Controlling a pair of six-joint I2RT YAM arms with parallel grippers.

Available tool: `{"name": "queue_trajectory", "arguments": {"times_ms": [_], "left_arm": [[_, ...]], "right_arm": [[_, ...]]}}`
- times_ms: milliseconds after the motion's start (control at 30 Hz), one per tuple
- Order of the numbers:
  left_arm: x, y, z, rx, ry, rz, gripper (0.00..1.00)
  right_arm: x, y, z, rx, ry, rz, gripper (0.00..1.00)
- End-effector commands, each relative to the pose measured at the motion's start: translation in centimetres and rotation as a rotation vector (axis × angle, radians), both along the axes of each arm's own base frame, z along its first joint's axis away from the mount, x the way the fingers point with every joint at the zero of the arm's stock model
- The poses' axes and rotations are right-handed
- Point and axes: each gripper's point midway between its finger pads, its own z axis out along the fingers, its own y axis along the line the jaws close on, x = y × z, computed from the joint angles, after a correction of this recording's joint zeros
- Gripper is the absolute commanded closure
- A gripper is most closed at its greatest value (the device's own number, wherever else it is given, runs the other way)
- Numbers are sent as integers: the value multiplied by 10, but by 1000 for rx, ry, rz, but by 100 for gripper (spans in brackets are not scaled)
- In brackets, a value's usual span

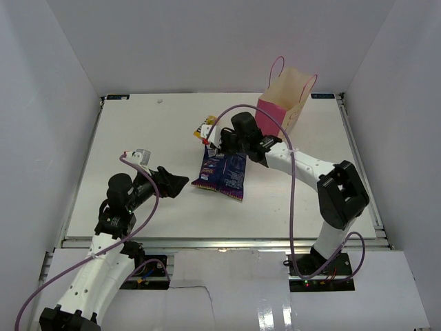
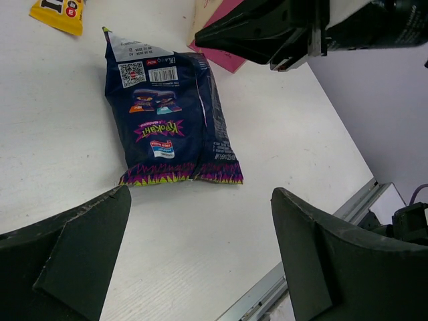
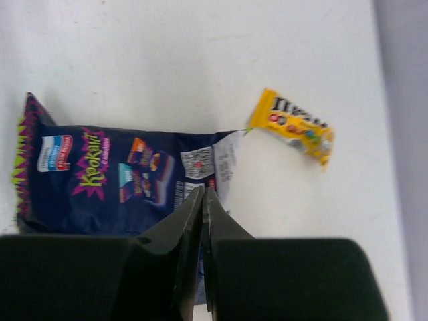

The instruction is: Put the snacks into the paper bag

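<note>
Currently we find the left pincer (image 1: 178, 185) wide open and empty, near left. On the counter (image 1: 138, 131) the blue snack bag (image 1: 222, 176) lies flat. Over its far edge the right pincer (image 3: 202, 195) is closed; we cannot confirm a grip. Farther: yellow packet (image 1: 204, 128), then upright paper bag (image 1: 286, 103).

Occlusions and crops, wrist views.
The right gripper (image 3: 202, 190), fingers closed, covered the far edge of the blue snack bag (image 3: 107, 177) beneath it; whether film was pinched could not be read. Ahead-left of the left gripper (image 2: 200, 194), the yellow packet (image 2: 60, 13) ran off frame.
</note>
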Motion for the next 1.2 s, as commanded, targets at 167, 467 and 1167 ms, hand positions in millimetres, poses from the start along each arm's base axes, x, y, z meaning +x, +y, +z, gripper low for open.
{"name": "queue_trajectory", "arguments": {"times_ms": [167,467,1167], "left_arm": [[3,-4,4,-10,-23,-21,3],[14,-8,-33,-9,140,-13,2],[2,21,-40,-2,139,161,2]], "right_arm": [[5,-5,23,30,-77,-2,77],[-136,-33,-4,149,100,301,10],[-62,14,-88,-95,-369,82,11]]}}
